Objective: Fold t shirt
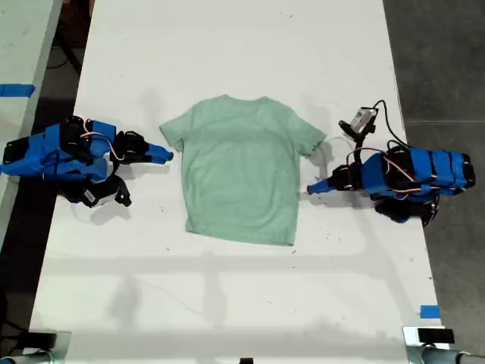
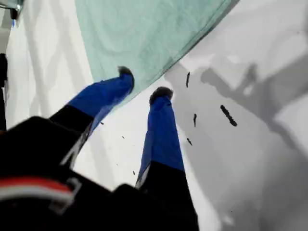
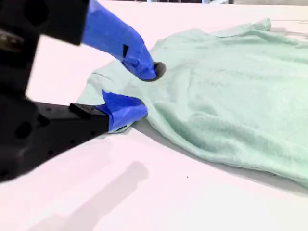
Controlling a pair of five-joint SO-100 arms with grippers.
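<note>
The shirt (image 1: 241, 171) lies flat mid table (image 1: 227, 45), between both arms. My first gripper (image 2: 143, 83) is apart at the shirt's side edge. My second gripper (image 3: 139, 91) is apart round a sleeve. Risk: it may grab too little cloth & slip, so the fold goes crooked.

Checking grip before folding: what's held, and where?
Nothing yet: my second claw open around the t shirt sleeve, my first claw open at its side edge.
</note>
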